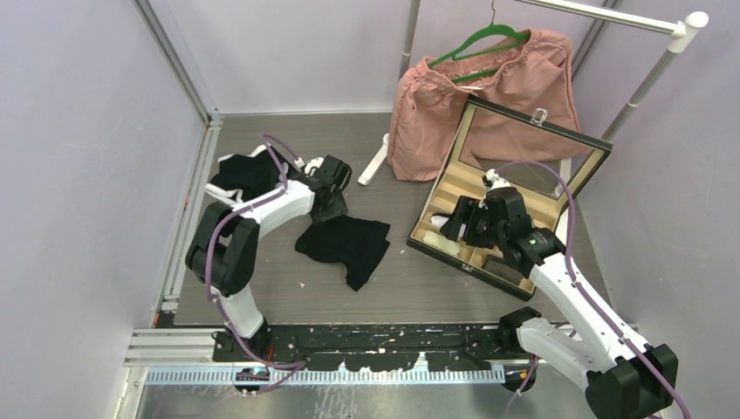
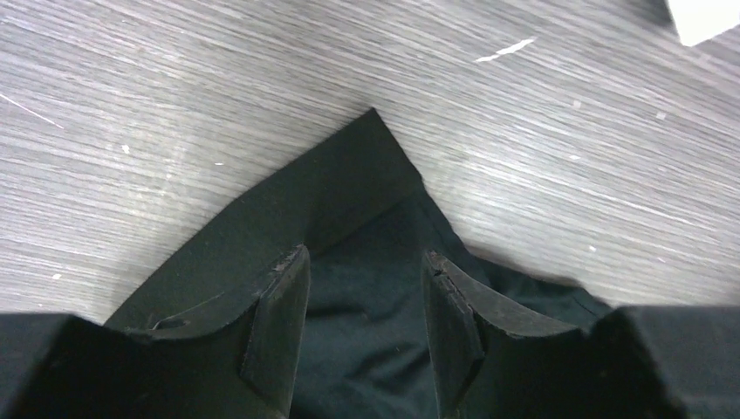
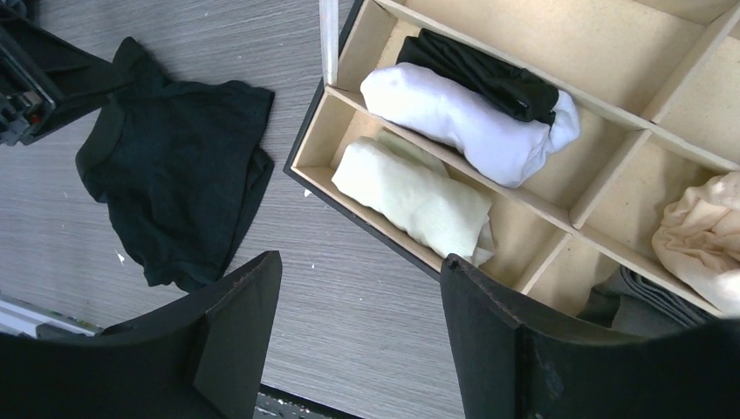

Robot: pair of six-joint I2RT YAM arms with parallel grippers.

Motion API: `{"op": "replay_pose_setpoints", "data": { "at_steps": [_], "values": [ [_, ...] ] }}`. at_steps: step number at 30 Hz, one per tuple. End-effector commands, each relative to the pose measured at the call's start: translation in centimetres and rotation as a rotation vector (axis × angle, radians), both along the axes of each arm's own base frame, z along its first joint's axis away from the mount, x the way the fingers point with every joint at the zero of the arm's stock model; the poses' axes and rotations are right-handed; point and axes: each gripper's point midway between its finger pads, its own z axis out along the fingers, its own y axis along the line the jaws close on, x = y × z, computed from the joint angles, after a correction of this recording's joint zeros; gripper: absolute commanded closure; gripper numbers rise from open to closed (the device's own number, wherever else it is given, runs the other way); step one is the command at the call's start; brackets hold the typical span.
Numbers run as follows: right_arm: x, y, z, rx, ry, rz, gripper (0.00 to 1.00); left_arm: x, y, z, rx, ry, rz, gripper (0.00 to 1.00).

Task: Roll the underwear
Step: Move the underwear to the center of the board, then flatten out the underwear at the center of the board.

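Item: black underwear (image 1: 345, 245), flat on table (image 1: 410, 292), unrolled. L gripper (image 2: 365, 259): jaws apart astride waistband corner, contact unclear. R gripper (image 3: 358, 266): jaws wide, empty, by box (image 3: 316, 131). Tip: pinch hem squarely, roll tight

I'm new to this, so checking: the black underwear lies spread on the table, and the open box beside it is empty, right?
Not quite. The underwear does lie spread on the table, but the box is not empty: the right wrist view shows a white roll and a cream roll in its compartments.
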Motion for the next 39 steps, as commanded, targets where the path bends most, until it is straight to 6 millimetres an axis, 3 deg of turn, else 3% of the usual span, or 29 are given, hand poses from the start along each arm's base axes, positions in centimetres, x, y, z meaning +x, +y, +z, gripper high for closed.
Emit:
{"op": "replay_pose_setpoints", "data": {
  "at_steps": [1, 5, 8, 10, 13, 14, 17, 20, 24, 26, 28, 31, 35, 37, 39],
  "values": [
    [0.1, 0.2, 0.4, 0.013, -0.015, 0.011, 0.28, 1.6, 1.0, 0.0, 0.032, -0.017, 0.047, 0.48],
    [0.0, 0.3, 0.3, 0.010, -0.013, 0.019, 0.28, 2.5, 1.1, -1.3, 0.046, 0.003, 0.046, 0.49],
    [0.0, 0.2, 0.5, 0.009, -0.016, 0.020, 0.28, 2.8, 0.9, -2.3, 0.051, 0.017, 0.028, 0.58],
    [-0.1, 0.2, 0.5, 0.008, -0.016, 0.022, 0.28, 3.0, 0.7, -2.7, 0.052, 0.021, 0.018, 0.69],
    [-0.2, 0.2, 0.6, 0.007, -0.017, 0.024, 0.28, 3.4, 0.3, -2.8, 0.041, 0.024, -0.007, 0.99],
    [-0.2, 0.2, 0.6, 0.007, -0.017, 0.024, 0.28, 3.6, -0.4, -2.5, 0.008, 0.012, -0.033, 0.99],
    [-0.3, 0.1, 0.7, 0.008, -0.022, 0.021, 0.28, 4.4, -4.4, 0.1, -0.172, -0.075, -0.210, 0.99],
    [-0.2, 0.0, 1.1, 0.012, -0.040, 0.015, 0.28, 3.7, -9.0, 4.5, -0.337, -0.154, -0.429, 0.99],
    [-0.1, 0.0, 1.4, 0.020, -0.059, 0.009, 0.28, 0.4, -13.4, 8.6, -0.376, -0.213, -0.703, 0.99],
    [-0.1, 0.0, 1.4, 0.023, -0.056, 0.007, 0.28, -2.0, -13.6, 9.3, -0.360, -0.201, -0.786, 0.99],
    [-0.2, 0.0, 1.3, 0.024, -0.052, 0.007, 0.28, -3.9, -12.4, 9.1, -0.349, -0.201, -0.798, 0.99],
    [-0.1, 0.1, 1.1, 0.028, -0.050, 0.008, 0.28, -5.6, -8.0, 8.3, -0.244, -0.217, -0.701, 0.99],
    [0.1, 0.5, 0.9, 0.039, -0.038, 0.019, 0.28, -6.1, 1.9, 6.2, -0.050, -0.154, -0.335, 0.92],
    [0.1, 0.8, 0.6, 0.047, -0.026, 0.026, 0.28, -6.3, 5.4, 5.6, -0.020, -0.124, -0.199, 0.80],
    [0.1, 1.1, 0.6, 0.061, -0.019, 0.034, 0.28, -6.6, 7.2, 5.0, -0.016, -0.103, -0.119, 0.65]
  ]
}}
